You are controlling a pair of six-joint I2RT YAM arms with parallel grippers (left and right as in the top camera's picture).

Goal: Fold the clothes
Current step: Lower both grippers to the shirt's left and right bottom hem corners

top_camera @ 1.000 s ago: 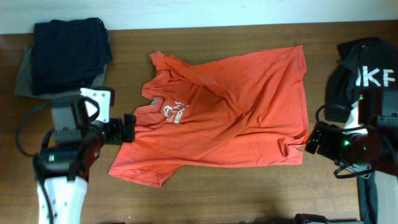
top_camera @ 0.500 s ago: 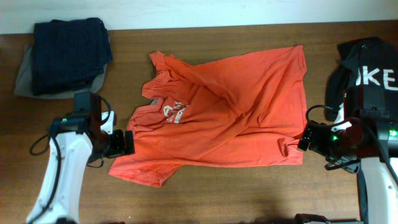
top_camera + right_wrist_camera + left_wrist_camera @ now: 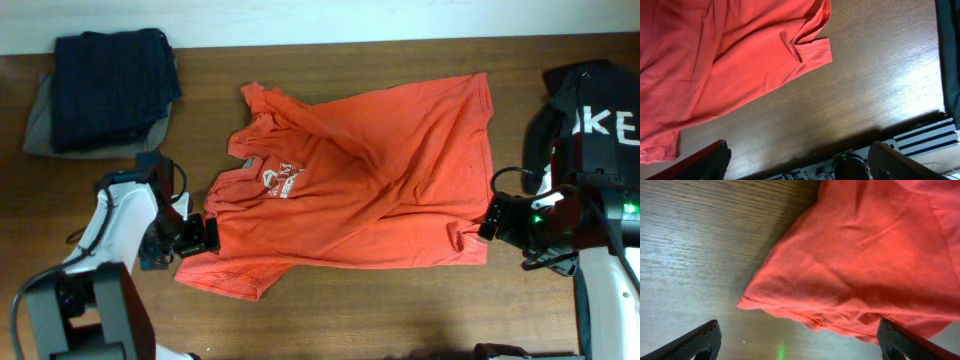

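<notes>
The clothes, an orange-red T-shirt (image 3: 370,190) with a small white logo (image 3: 280,182), lie spread and wrinkled across the middle of the table, collar to the left. My left gripper (image 3: 205,235) sits at the shirt's left edge by the near sleeve. In the left wrist view the sleeve hem (image 3: 810,322) lies just ahead of the open left gripper (image 3: 800,347), nothing between its fingers (image 3: 700,341). My right gripper (image 3: 490,218) stands open beside the shirt's near right corner (image 3: 812,52). In the right wrist view bare wood and some equipment show between the right gripper's (image 3: 800,165) jaws.
A folded dark navy garment (image 3: 110,85) lies on a grey one at the back left. A black garment with white letters (image 3: 590,110) sits at the right edge. The right wrist view shows the table's front edge (image 3: 855,137) with equipment below it.
My left arm has swung toward the front, bringing its gripper down along the shirt's left edge toward the near sleeve. The right gripper edged slightly left, then held still.
</notes>
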